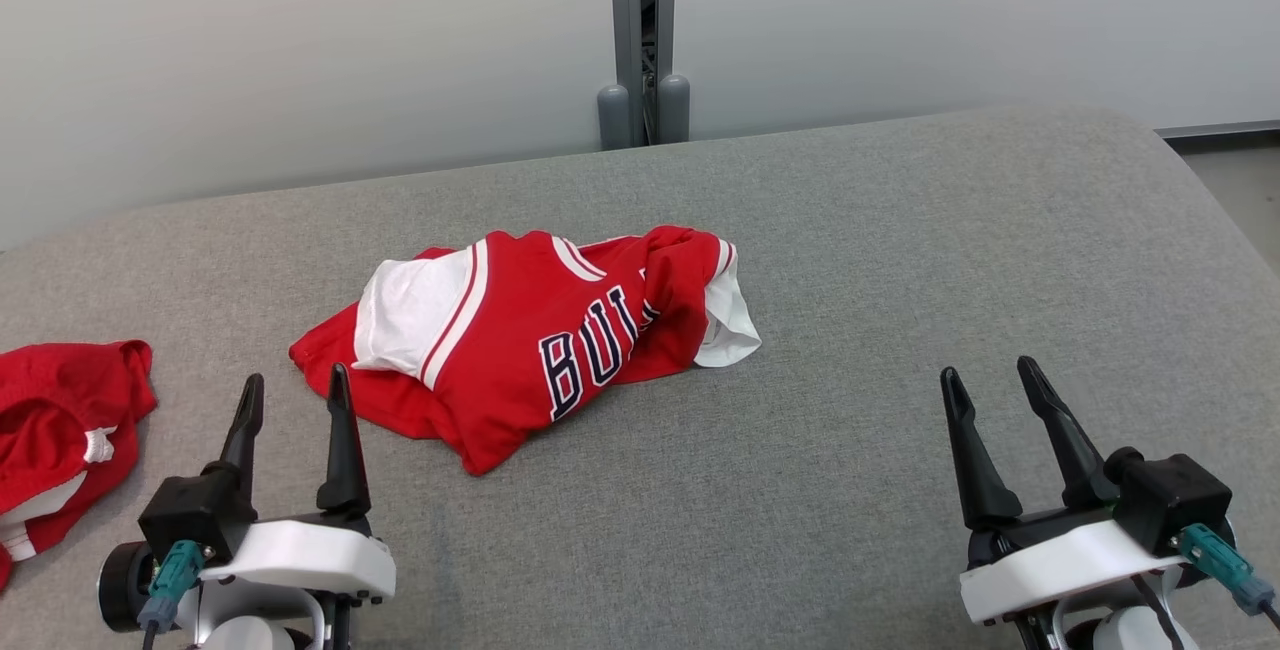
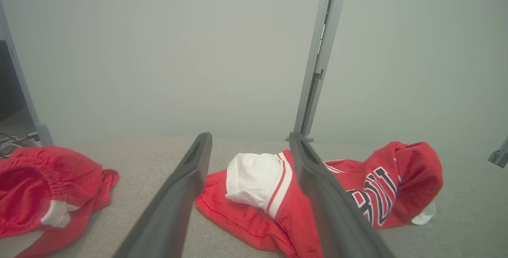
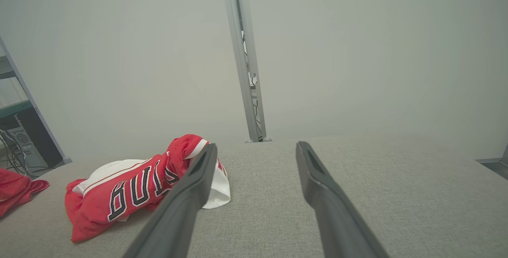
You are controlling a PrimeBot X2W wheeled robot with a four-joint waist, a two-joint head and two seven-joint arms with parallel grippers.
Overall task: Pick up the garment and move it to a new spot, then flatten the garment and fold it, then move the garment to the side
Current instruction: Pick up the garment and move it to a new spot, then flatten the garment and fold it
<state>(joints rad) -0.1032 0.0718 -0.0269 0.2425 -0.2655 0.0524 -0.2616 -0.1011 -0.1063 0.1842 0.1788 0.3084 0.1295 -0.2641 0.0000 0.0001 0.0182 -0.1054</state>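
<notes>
Two grippers are waiting at the near edge of the bench, and I am logging each item in turn. Entry one, the garment: a red jersey with white panels and dark lettering, lying crumpled in a heap left of the bench's middle, with a white end poking out on its right. Entry two, the left gripper: fingers spread wide and holding nothing, tips hovering just short of the jersey's near hem. Entry three, the right gripper: fingers likewise parted and empty, sitting well apart from the cloth over bare grey padding. Entry four, a second red garment: bunched at the left edge, not touching the jersey; I am treating it as outside this job. Step in hand, as I am judging it: the first pick-up, not yet begun. I am planning to lower the left fingers onto a raised fold rather than the flat hem and to bring the right across to the white end, so the heap is lifting evenly and not dragging toward the left-edge pile.
</notes>
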